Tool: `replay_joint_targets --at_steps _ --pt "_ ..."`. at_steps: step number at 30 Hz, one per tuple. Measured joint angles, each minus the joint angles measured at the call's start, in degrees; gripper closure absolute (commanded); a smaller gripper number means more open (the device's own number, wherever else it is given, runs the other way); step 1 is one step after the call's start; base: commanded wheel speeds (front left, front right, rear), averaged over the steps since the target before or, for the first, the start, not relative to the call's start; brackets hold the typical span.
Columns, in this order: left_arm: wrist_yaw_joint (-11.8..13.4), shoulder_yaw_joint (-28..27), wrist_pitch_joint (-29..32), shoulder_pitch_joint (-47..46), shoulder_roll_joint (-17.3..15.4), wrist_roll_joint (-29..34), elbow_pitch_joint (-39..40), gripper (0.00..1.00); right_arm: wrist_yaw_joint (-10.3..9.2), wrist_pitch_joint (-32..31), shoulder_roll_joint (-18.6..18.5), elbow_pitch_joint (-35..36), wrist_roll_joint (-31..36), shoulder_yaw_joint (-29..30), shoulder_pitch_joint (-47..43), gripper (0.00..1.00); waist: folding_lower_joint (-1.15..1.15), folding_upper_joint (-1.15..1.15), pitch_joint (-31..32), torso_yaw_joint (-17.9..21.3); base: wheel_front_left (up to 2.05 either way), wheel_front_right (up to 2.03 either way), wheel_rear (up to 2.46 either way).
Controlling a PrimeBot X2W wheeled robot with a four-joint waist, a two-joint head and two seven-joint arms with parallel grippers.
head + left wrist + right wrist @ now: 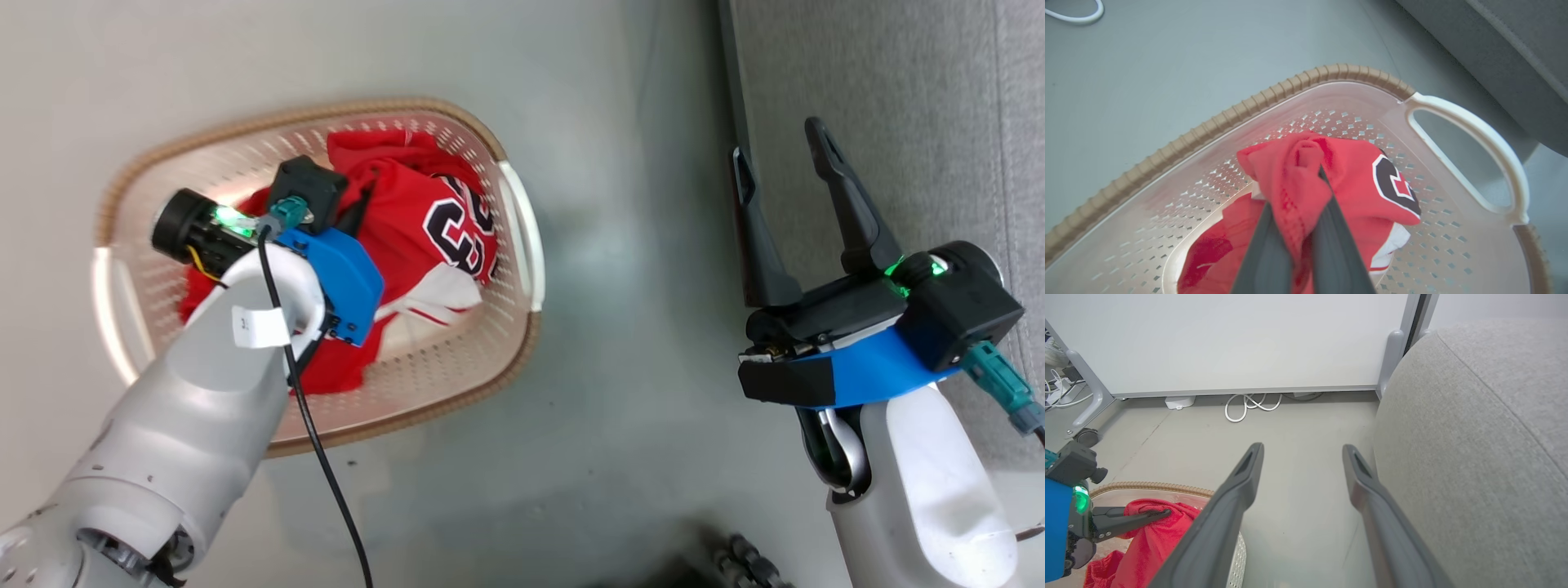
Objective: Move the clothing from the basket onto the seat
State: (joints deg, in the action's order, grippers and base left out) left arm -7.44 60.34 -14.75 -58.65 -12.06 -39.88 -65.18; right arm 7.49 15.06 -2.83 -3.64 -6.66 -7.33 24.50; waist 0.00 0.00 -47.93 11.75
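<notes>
**Left gripper** [1306, 183], nearest the robot on the left, reaches down into the cream perforated plastic basket [245, 126] with a brown woven-look rim. Its two long dark fingers are pinched together on a raised fold of the red fabric clothing [1290, 163] with white trim. It cannot be told whether that fold belongs to the jersey with black, white-edged numerals or to the second garment. Both lie heaped inside the basket, and none is on the seat.

**Right gripper** [780, 147], on the right, hangs with its jaws spread wide and empty over the pale grey floor [620, 367]. It is just beside the edge of the large grey upholstered seat [898, 98], which lies to the right of the basket and apart from it.

**Step in hand, as judged:** lifting the first garment.
- A good lift goes straight up until the trailing hem clears the rim and the white handle [526, 237] on the seat side, where loose cloth may snag or drag the basket.
- The hold is on a thin fold and may slip, so the swing rightward is best taken slowly.
- Release only once the cloth rests on the cushion.
</notes>
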Motion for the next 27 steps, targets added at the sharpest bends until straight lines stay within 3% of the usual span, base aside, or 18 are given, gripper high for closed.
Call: replay_joint_targets --at_steps 5,13,27 --pt "0.00 -3.37 -0.25 1.60 -0.62 -0.18 6.53 1.00 0.00 0.00 0.03 -1.11 1.02 0.41 -0.97 0.00 0.00 0.00 4.71 -2.10 0.00 0.00 0.00" --pt "0.41 -12.47 -0.25 7.99 -1.88 4.79 17.34 1.00 0.00 0.00 0.03 -3.31 2.03 1.09 -4.49 0.00 0.00 0.00 13.45 -5.04 0.00 0.00 0.00" --pt "0.33 -20.80 -0.25 14.68 -0.02 13.43 29.56 1.00 0.00 0.00 0.02 -6.33 1.98 1.24 -11.57 0.00 -0.01 0.00 29.08 -8.19 0.00 0.00 0.00"
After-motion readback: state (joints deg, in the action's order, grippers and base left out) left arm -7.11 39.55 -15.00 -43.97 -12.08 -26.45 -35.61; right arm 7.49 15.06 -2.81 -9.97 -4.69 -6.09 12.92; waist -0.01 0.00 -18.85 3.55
